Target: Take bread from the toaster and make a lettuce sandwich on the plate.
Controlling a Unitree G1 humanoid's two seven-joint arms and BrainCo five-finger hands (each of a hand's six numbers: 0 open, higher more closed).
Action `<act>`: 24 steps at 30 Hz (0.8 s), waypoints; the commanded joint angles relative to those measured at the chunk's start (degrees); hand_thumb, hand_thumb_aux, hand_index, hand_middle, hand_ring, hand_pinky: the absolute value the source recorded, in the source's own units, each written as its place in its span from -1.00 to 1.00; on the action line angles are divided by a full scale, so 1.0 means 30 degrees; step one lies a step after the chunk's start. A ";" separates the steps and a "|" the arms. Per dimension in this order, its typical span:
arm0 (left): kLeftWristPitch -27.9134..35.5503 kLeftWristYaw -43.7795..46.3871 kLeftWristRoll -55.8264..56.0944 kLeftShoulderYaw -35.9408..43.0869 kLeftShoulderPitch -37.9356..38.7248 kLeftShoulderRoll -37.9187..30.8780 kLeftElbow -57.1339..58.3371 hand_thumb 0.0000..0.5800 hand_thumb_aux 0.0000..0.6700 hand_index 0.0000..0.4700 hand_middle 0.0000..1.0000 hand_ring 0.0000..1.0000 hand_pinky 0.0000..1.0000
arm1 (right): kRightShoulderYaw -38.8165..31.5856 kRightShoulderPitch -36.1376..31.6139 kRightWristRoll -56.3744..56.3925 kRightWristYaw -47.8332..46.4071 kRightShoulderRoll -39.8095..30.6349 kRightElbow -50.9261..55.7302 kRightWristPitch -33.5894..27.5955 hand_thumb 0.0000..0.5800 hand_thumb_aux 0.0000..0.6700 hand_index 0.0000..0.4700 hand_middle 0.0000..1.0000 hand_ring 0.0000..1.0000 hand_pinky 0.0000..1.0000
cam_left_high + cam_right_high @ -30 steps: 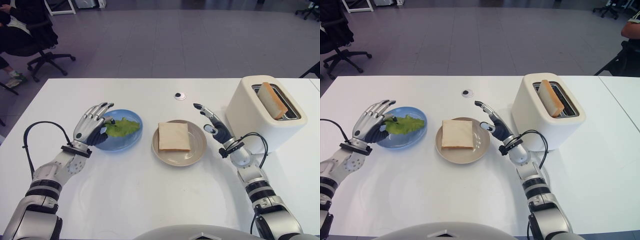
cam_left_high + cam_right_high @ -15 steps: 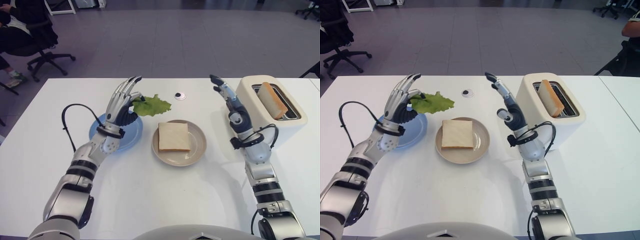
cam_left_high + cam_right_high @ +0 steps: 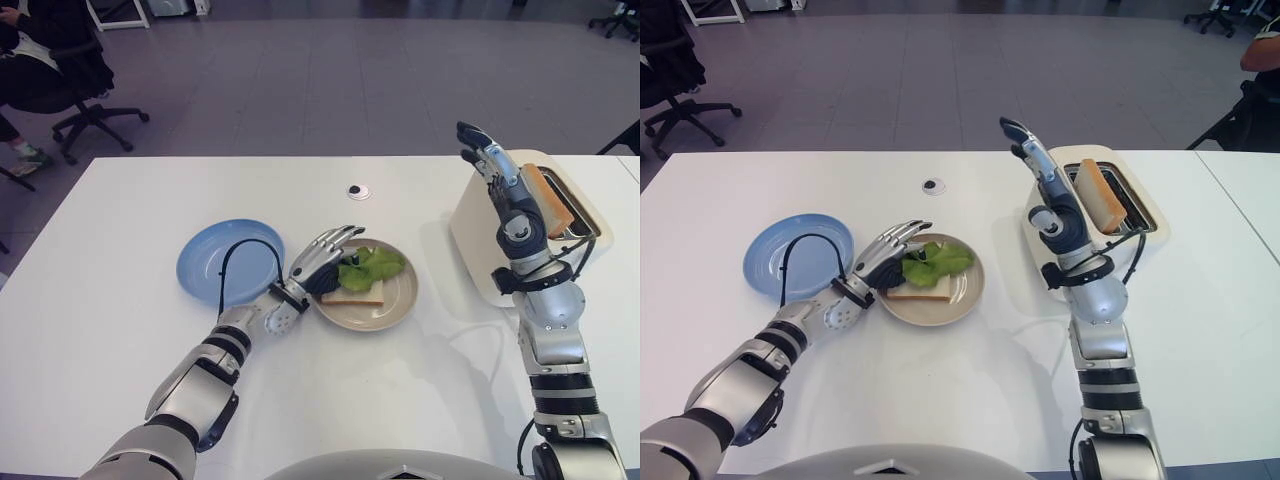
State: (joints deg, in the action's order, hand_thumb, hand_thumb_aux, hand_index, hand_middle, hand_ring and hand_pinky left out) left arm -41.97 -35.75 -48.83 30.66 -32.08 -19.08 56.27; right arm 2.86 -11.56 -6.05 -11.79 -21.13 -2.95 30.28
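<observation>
Left hand [image 3: 318,262] pinches the lettuce leaf [image 3: 372,267] onto the plated bread slice [image 3: 360,295]; best released flat, centred. Right hand [image 3: 500,180] hovers open-fingered beside the toaster [image 3: 470,240].

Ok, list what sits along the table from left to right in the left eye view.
blue plate → left hand → lettuce leaf → right hand → bread slice
</observation>
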 commanded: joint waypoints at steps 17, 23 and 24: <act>0.3477 -0.0142 -0.2058 0.1097 0.1051 -0.2432 -0.4439 -1.00 -1.00 -1.00 -1.00 -1.00 -1.00 | 0.2150 0.0610 -1.0537 0.5753 -0.7920 0.7098 -0.2504 -1.00 -1.00 -1.00 -1.00 -1.00 -1.00; 0.3552 -0.0226 -0.1899 0.0952 0.1057 -0.2456 -0.4779 -1.00 -1.00 -1.00 -1.00 -1.00 -1.00 | 0.0840 0.0347 -1.0230 0.5686 -0.8336 0.8486 -0.2321 0.70 0.23 0.23 -1.00 -1.00 -1.00; 0.3283 -0.0257 -0.1654 0.0830 0.1078 -0.2469 -0.4746 -1.00 -1.00 -1.00 -1.00 -1.00 -1.00 | 0.0797 0.0321 -1.0126 0.5815 -0.8384 0.8486 -0.2180 0.87 0.50 0.50 -1.00 -1.00 -1.00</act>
State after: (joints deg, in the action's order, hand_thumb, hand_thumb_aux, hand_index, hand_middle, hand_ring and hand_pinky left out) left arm -31.33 -36.92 -54.57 33.45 -29.46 -26.02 42.61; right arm 7.23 -11.53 -36.25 6.55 -46.31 20.66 23.57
